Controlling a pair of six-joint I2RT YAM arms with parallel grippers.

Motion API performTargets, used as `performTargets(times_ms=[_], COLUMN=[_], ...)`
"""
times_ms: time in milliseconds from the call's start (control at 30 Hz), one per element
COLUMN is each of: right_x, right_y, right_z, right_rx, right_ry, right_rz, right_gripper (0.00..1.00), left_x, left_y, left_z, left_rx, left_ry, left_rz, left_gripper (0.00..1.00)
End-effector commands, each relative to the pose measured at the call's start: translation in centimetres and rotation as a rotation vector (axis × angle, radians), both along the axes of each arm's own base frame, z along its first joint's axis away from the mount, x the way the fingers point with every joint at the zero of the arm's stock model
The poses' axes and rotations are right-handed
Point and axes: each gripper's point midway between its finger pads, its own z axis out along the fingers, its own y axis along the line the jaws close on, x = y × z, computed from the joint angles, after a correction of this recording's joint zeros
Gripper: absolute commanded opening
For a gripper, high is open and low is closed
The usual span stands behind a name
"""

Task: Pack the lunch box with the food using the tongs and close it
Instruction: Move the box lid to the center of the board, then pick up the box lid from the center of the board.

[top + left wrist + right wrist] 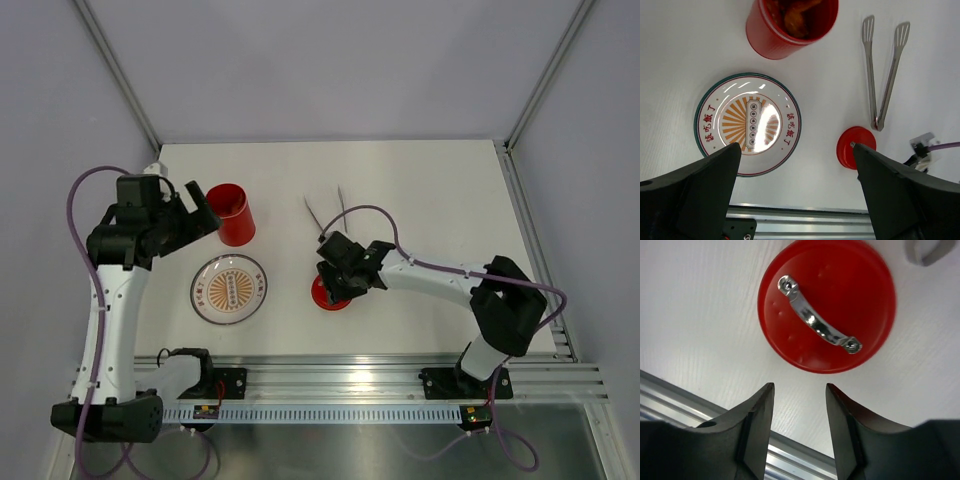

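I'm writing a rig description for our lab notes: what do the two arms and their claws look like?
The left arm and right arm are built alike: white tubular links between bulky black joint housings, on black bases. A purple cable loops loosely along each arm. The left claw and right claw each have two matte black fingers that taper toward the tips.
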Motion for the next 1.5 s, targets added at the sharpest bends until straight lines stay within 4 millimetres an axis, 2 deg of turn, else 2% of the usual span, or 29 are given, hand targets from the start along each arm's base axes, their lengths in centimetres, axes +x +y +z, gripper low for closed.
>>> performTargets(times_ms=[0, 33, 100, 167, 200, 233, 333, 367, 400, 433, 467, 500, 533, 567, 667, 733, 933, 1067, 1267, 1467], right_x=[2.9, 3.0, 4.0, 5.5, 5.8, 6.2, 6.2, 6.4, 6.3, 6.3, 6.3, 6.3, 6.3, 6.3, 6.2, 6.2, 6.0, 5.8, 5.5, 5.4], right_y=[-2.4, -4.0, -6.9, -11.2, -12.8, -15.6, -18.8, -20.1, -20.5, -20.8, -21.2, -21.2, -21.1, -21.2, -21.0, -20.8, -20.2, -20.1, -19.8, -19.8], right_z=[4.3, 4.8, 5.2, 5.8, 6.0, 6.1, 6.2, 6.2, 6.4, 6.5, 6.6, 7.0, 7.2, 7.3, 7.8, 8.2, 8.5, 8.2, 7.9, 7.6], right_rx=[-0.004, -0.023, -0.069, -0.098, -0.112, -0.13, -0.121, -0.115, -0.103, -0.097, -0.092, -0.076, -0.069, -0.064, -0.041, -0.018, 0.018, 0.019, 0.034, 0.035], right_ry=[-0.188, -0.204, -0.234, -0.27, -0.278, -0.275, -0.257, -0.243, -0.242, -0.242, -0.237, -0.242, -0.245, -0.247, -0.255, -0.259, -0.253, -0.243, -0.234, -0.228], right_rz=[-0.071, -0.102, -0.196, -0.346, -0.403, -0.484, -0.574, -0.613, -0.623, -0.634, -0.648, -0.65, -0.656, -0.66, -0.663, -0.664, -0.641, -0.627, -0.617, -0.61], right_gripper=[0.55, 0.56, 0.59, 0.64, 0.66, 0.67, 0.73, 0.74, 0.76, 0.76, 0.77, 0.78, 0.79, 0.79, 0.8, 0.8, 0.8, 0.8, 0.8, 0.8], left_x=[0.5, 0.8, 0.4, 0.5, 0.1, 0.1, -0.7, -0.7, -0.9, -1.3, -1.3, -1.9, -2.5, -1.9, -1.9, -2.0, -1.3, -1.5, -1.3, -1.2], left_y=[-4.7, -5.1, -7.3, -8.7, -10.2, -11.2, -14.6, -15.7, -17.2, -17.7, -18.4, -19.4, -19.5, -20.9, -23.3, -25.1, -27.5, -28.5, -28.2, -28.8], left_z=[-0.7, -1.7, -3.3, -4.9, -5.5, -6.9, -7.9, -8.9, -8.4, -8.9, -10.5, -10.9, -11.4, -11.7, -12.1, -13.5, -16.3, -17.7, -19.3, -20.8], left_rx=[0.006, 0.041, 0.082, 0.051, 0.039, 0.032, 0.019, 0.02, 0.038, 0.044, 0.09, 0.122, 0.144, 0.166, 0.19, 0.155, 0.124, 0.138, 0.135, 0.128], left_ry=[0.011, 0.045, 0.087, 0.143, 0.151, 0.169, 0.17, 0.202, 0.186, 0.222, 0.271, 0.289, 0.332, 0.347, 0.334, 0.369, 0.407, 0.419, 0.415, 0.426], left_rz=[-0.194, -0.193, -0.219, -0.14, -0.163, -0.154, -0.124, -0.087, -0.099, -0.059, -0.033, -0.043, -0.008, 0.0, 0.006, 0.0, 0.043, 0.064, 0.117, 0.128], left_gripper=[0.99, 0.99, 0.99, 0.99, 0.98, 0.97, 0.92, 0.91, 0.9, 0.9, 0.88, 0.87, 0.86, 0.86, 0.87, 0.87, 0.76, 0.72, 0.67, 0.64])
